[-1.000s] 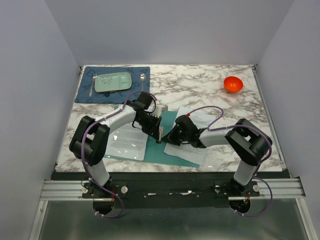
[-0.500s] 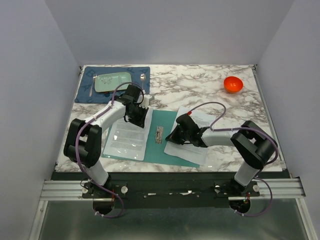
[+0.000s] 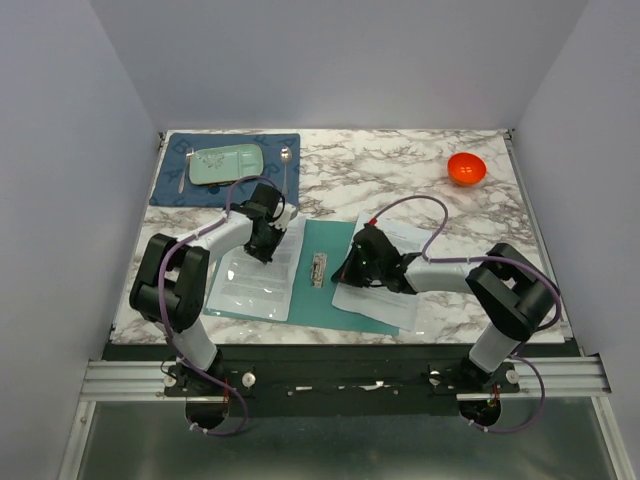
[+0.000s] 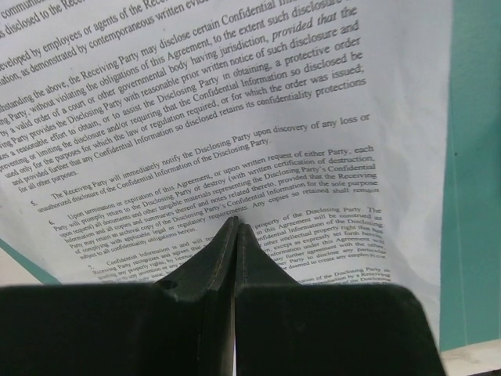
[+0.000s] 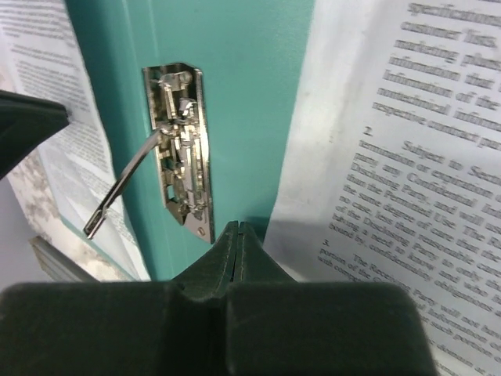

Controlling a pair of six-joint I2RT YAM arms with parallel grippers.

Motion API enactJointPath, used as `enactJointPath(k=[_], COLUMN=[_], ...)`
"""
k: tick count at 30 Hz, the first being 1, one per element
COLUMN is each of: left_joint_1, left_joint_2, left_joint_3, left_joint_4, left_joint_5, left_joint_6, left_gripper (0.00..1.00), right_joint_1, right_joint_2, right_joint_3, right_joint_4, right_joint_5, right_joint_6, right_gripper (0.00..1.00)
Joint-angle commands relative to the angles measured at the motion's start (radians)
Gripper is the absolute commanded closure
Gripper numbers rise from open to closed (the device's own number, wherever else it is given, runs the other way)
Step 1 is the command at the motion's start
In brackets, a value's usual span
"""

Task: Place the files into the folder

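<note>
While both arm bases sit at the bottom edge of the overhead view, the folder (image 3: 325,300) lies open just above them, at lower centre on the marble table (image 3: 400,170).

Folder contents: clear sleeves (image 3: 250,285) on its left half; metal clip (image 3: 318,268) on the middle strip, its lever (image 5: 125,188) raised. The files (image 3: 385,303) lie lower right of centre, their left part overlapping the folder's right half, the rest on the marble.

Left gripper (image 3: 262,248): jaws closed, holding nothing. It is over the upper part of the left half. In its wrist view the tips (image 4: 236,229) are low over a printed sheet (image 4: 235,117), with teal folder (image 4: 477,157) at the right edge. Cannot tell whether that sheet is inside a sleeve.

Right gripper (image 3: 345,277): jaws closed, holding nothing. In its wrist view the tips (image 5: 237,229) are at the left edge of the files (image 5: 407,157), where paper meets teal (image 5: 250,94), just right of the clip (image 5: 184,149).

Farther back, upper left: dark blue placemat (image 3: 170,195) bearing a pale green tray (image 3: 245,170) and a spoon (image 3: 286,158). Upper right: orange bowl (image 3: 466,168), well apart from the folder.
</note>
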Motion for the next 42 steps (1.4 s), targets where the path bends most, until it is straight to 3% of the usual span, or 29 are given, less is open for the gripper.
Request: enactJointPath(k=[1,22,31,36,42], left_joint_1=[-0.006,-0.042,-0.056,-0.059,-0.059], left_joint_2=[0.027,-0.015,-0.024,-0.051,-0.082], left_joint_3=[-0.026,-0.052,-0.053,-0.059,-0.056], left_joint_4=[0.018,-0.057,-0.092,-0.115,-0.140], left_joint_5=[-0.079,-0.110,-0.128,-0.127,-0.139], left_joint_6=[0.014,0.030,0.048,0.068,0.080], left_gripper=[0.92,0.95,0.96,0.99,1.00], right_joint_1=[0.017,0.083,0.081,0.068,0.011], right_joint_2=[-0.014,0.140,0.195,0.171,0.174], right_joint_3=[0.044,0.107,0.143,0.146,0.188], right_joint_4=[0.098,0.185,0.302,0.284,0.238], right_joint_5=[-0.089,-0.155,-0.131,-0.059,-0.076], right_joint_6=[-0.062,0.007,0.096,0.104,0.072], right_gripper=[0.99,1.00,1.00,1.00,1.00])
